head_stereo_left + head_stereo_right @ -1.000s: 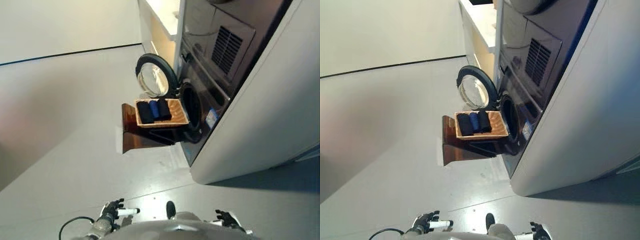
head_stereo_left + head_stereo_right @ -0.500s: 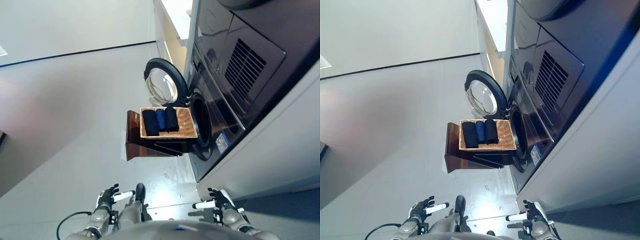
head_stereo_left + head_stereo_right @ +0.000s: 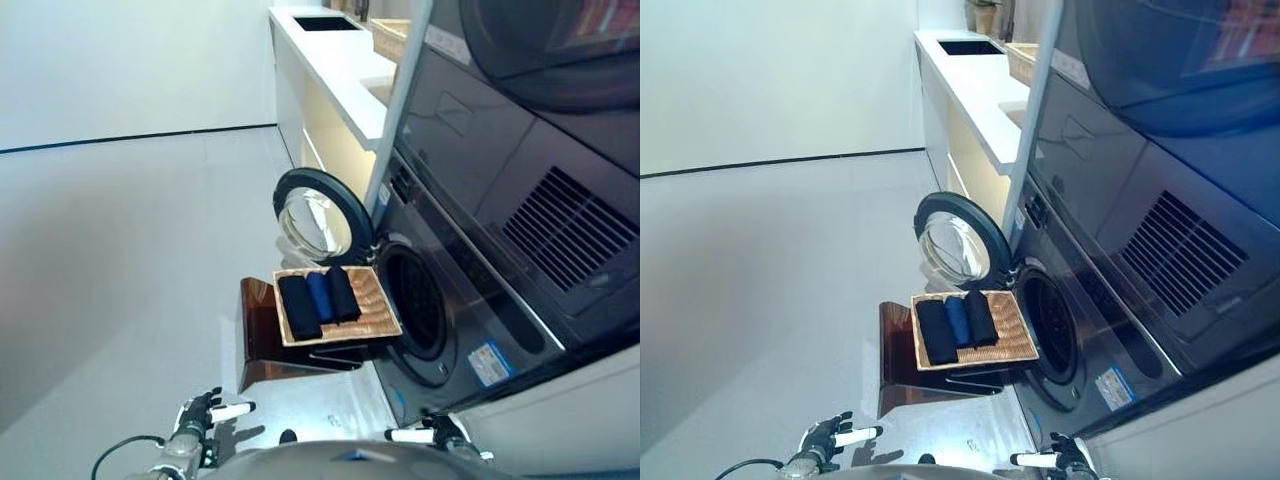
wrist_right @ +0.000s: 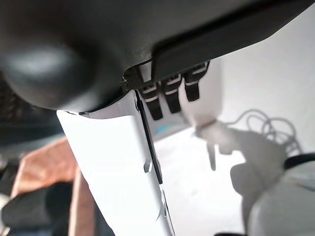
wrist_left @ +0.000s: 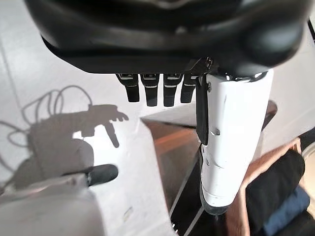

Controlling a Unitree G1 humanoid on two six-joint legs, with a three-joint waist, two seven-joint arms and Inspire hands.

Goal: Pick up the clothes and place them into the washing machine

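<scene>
A dark front-loading washing machine (image 3: 470,300) stands on the right, its round glass door (image 3: 318,215) swung wide open to the left and its drum opening (image 3: 415,305) facing the robot's side of the floor. Just in front of the opening, a shallow woven tray (image 3: 375,310) sits on a reddish-brown wooden stand (image 3: 258,345). In the tray lie three rolled clothes (image 3: 318,298) side by side: a black one on the left, a blue one in the middle and a black one on the right, touching each other and filling the tray's left half.

Beyond the machine, a long white surface (image 3: 335,60) runs back to the far wall, with a dark sink cut-out at its far end and a woven basket (image 3: 392,35) near the machine's top corner.

The left hand (image 3: 205,413) hangs low at the near left over the grey floor (image 3: 130,260), well apart from the tray, fingers loosely extended and white-covered thumb (image 5: 234,142) sticking straight out, holding nothing. The right hand (image 3: 438,433) shows at the near right, likewise relaxed and empty, its white thumb (image 4: 123,172) extended, close to the machine's lower front.
</scene>
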